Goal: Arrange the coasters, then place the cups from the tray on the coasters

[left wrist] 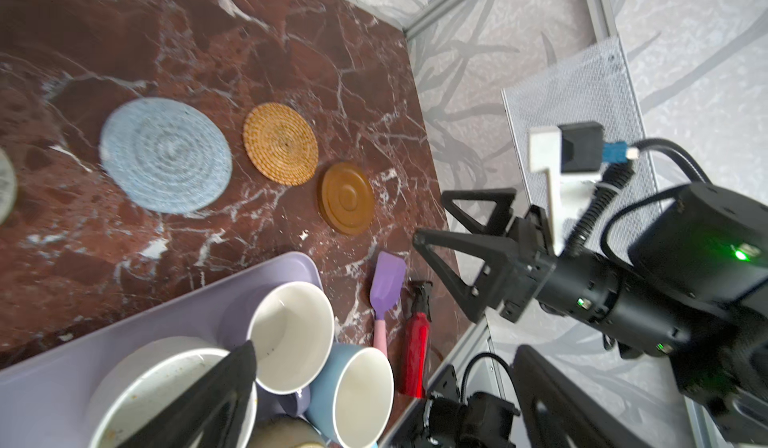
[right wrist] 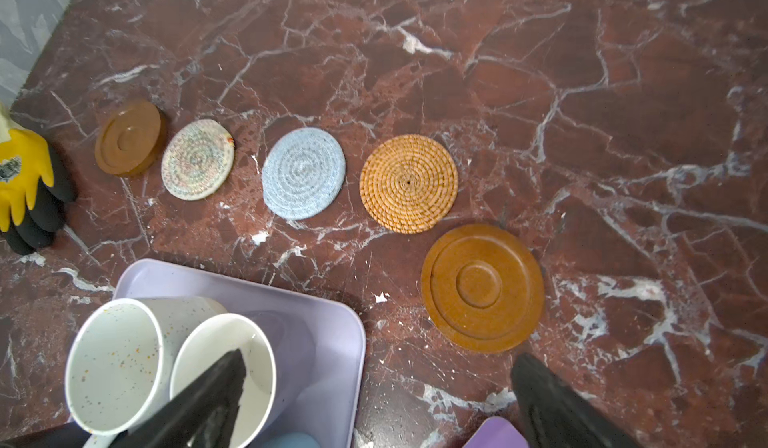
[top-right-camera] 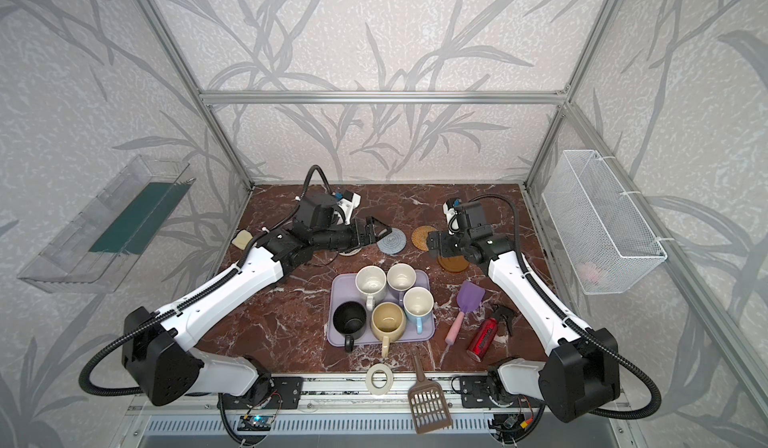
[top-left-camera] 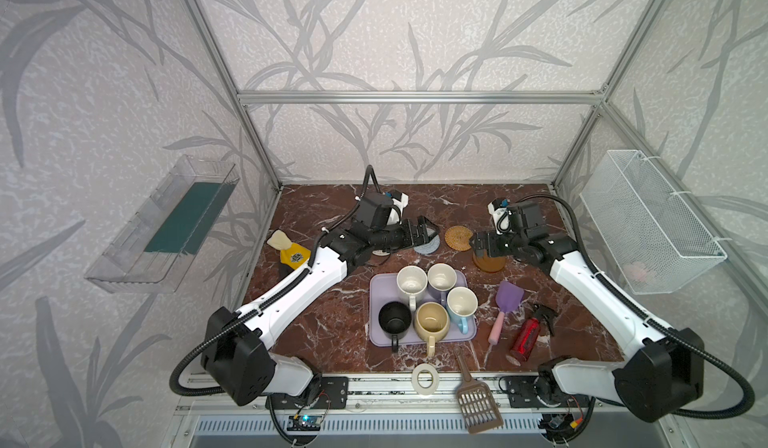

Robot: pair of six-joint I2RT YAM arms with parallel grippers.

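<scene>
5 coasters line the desk (right wrist: 623, 92) beyond the lavender tray (right wrist: 324, 321): left-end wooden coaster (right wrist: 129, 138), white-beige coaster (right wrist: 197, 159), grey-blue coaster (right wrist: 303, 173), rattan coaster (right wrist: 409, 183), right-end wooden coaster (right wrist: 482, 288). The speckled mug (top-left-camera: 411, 279), lavender mug (top-left-camera: 441, 277), black mug (top-left-camera: 395, 319), cream-yellow mug (top-left-camera: 432, 320) and light blue mug (top-left-camera: 462, 304) stand in the tray. The left gripper (top-left-camera: 430, 234) has its jaws spread and empty over the grey-blue coaster. The right gripper (top-left-camera: 476, 248) has its jaws spread and empty over the right-end wooden coaster.
</scene>
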